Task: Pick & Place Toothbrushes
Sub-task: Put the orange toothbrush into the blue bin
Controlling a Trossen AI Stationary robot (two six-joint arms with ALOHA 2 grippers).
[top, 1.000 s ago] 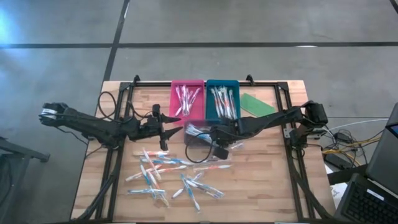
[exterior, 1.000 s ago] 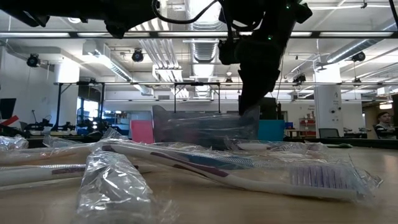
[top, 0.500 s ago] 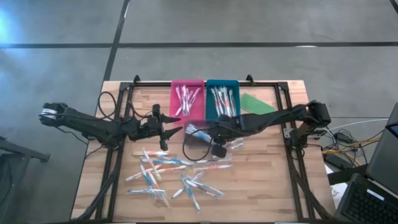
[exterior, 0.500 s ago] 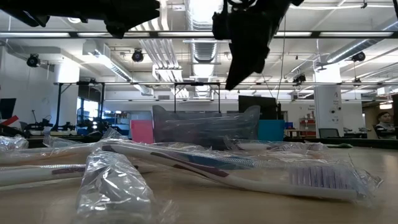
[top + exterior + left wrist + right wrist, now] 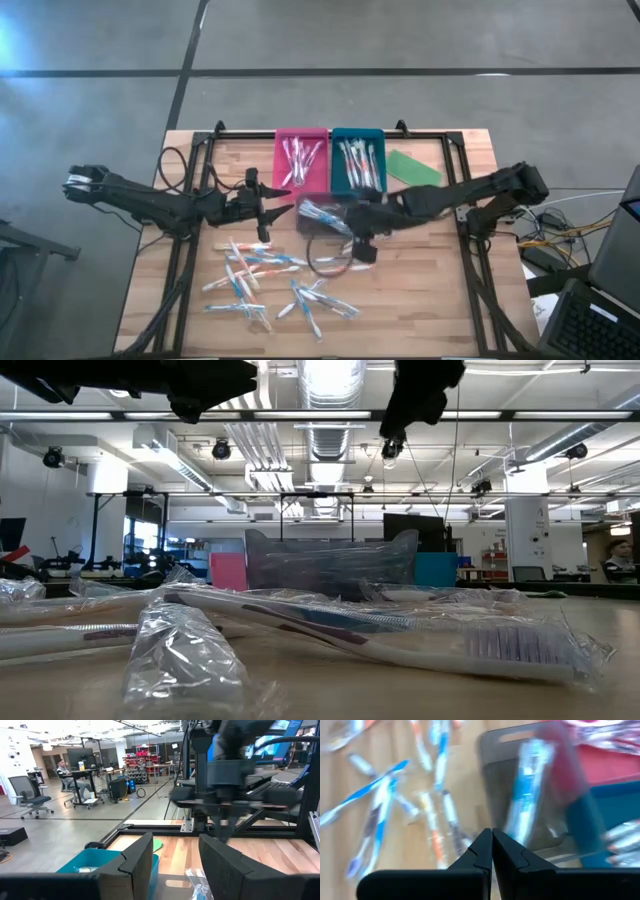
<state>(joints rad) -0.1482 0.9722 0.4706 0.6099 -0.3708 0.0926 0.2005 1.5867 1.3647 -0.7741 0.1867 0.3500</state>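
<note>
Several wrapped toothbrushes [image 5: 268, 283] lie scattered on the near part of the wooden table; one fills the foreground of the low view [image 5: 400, 635]. A grey see-through tray [image 5: 322, 222] holds several blue-and-white toothbrushes [image 5: 526, 785]. More brushes lie in the pink tray [image 5: 301, 160] and the teal tray [image 5: 358, 160]. My right gripper [image 5: 348, 228] is shut and hangs high over the grey tray's near edge [image 5: 492, 840], touching nothing. My left gripper [image 5: 272, 205] waits open, raised beside the grey tray's left side [image 5: 175, 855].
A flat green oblong piece [image 5: 415, 167] lies right of the teal tray. A black frame [image 5: 330, 132] runs around the table's edges. A cable loop [image 5: 328, 258] hangs under my right wrist. Bare wood [image 5: 420, 290] shows on the near right.
My right gripper has risen from down at the grey tray to well above it, drawing back a little toward the table's right and near side. The tray and the brushes in it stay where they were. The left arm has kept still.
</note>
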